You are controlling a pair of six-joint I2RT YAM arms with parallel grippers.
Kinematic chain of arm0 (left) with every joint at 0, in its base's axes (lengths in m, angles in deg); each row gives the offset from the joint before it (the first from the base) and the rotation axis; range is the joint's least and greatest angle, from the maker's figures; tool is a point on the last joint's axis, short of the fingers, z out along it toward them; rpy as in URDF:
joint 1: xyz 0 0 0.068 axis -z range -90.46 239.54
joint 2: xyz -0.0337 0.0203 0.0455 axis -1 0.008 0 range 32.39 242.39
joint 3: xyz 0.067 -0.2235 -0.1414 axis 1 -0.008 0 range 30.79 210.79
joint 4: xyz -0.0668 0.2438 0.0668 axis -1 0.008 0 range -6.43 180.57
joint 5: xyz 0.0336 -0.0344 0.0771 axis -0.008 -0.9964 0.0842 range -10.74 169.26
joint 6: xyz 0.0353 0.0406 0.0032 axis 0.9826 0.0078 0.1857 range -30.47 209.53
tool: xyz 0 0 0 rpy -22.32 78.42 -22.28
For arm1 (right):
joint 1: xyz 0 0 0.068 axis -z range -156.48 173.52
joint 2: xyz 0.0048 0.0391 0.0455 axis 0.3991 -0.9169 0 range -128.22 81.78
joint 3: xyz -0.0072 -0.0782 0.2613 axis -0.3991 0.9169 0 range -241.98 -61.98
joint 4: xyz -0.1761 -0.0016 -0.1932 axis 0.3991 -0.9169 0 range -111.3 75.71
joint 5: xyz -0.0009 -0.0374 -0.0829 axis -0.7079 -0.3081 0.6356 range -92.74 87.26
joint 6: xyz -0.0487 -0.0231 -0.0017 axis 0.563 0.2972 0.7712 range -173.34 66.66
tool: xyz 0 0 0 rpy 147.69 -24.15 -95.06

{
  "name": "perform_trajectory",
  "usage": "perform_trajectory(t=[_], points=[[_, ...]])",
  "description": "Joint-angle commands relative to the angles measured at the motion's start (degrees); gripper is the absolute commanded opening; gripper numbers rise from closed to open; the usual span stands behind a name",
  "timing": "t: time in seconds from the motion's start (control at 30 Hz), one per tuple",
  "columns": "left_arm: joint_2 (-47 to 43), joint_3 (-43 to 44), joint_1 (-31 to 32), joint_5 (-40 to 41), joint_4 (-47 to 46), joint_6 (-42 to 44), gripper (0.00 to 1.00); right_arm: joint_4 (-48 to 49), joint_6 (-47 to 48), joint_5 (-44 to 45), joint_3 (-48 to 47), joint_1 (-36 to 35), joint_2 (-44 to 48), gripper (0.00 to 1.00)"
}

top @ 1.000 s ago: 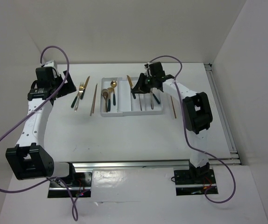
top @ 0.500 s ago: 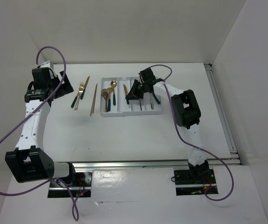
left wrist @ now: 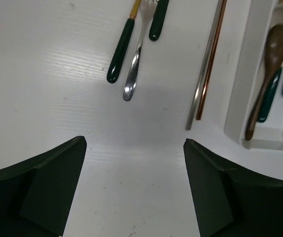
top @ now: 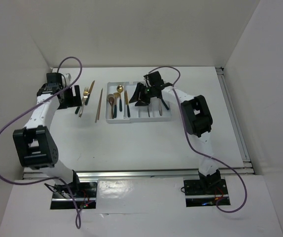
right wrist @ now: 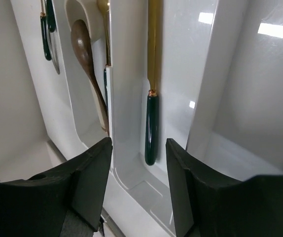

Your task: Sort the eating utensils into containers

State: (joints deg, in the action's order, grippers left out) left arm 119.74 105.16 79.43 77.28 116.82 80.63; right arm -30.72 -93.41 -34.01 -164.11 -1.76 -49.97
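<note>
The white tray (top: 139, 119) holds spoons (top: 113, 100) in its left compartment. A gold-bladed knife with a dark handle (right wrist: 151, 123) lies flat in the second compartment. My right gripper (right wrist: 137, 147) hovers just over that handle, open, with nothing between its fingers; it shows over the tray's middle (top: 140, 95) from above. Left of the tray, a fork (left wrist: 136, 64), two dark-handled utensils (left wrist: 121, 57) and a pair of chopsticks (left wrist: 208, 64) lie on the table. My left gripper (left wrist: 134, 143) stands open over bare table just short of them, seen from above (top: 75, 97).
One dark-handled utensil and silver ones lie in the tray's right compartments, partly hidden by the right arm. White walls close in the table on the left, back and right. A purple cable (top: 13, 123) loops beside the left arm.
My right gripper has opened and the knife now lies in the tray's second compartment. The left arm has come down toward the loose utensils, still open.
</note>
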Motion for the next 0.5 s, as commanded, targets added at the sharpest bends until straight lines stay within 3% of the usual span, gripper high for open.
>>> perform_trajectory(t=[0.0, 0.2, 0.3, 0.47], points=[[8.16, 3.93, -0.35, -5.05, 1.90, 7.23, 0.92, 1.57, 5.61, 1.82, 0.34, 1.02, 8.24, 0.56], [24.42, 16.75, -0.35, -6.28, 5.59, 9.79, 0.55, 1.57, 12.12, 2.44, 1.58, 4.27, 15.37, 0.54], [30.85, 22.48, -0.35, -3.83, 6.12, 10.83, 0.41, 1.57, 15.37, 2.96, 2.89, 5.85, 19.14, 0.53], [35.69, 26.08, 0.18, -1.98, 6.12, 12.16, 0.37, 2.28, 17.75, 3.49, 6.14, 8.40, 23.54, 0.53]])
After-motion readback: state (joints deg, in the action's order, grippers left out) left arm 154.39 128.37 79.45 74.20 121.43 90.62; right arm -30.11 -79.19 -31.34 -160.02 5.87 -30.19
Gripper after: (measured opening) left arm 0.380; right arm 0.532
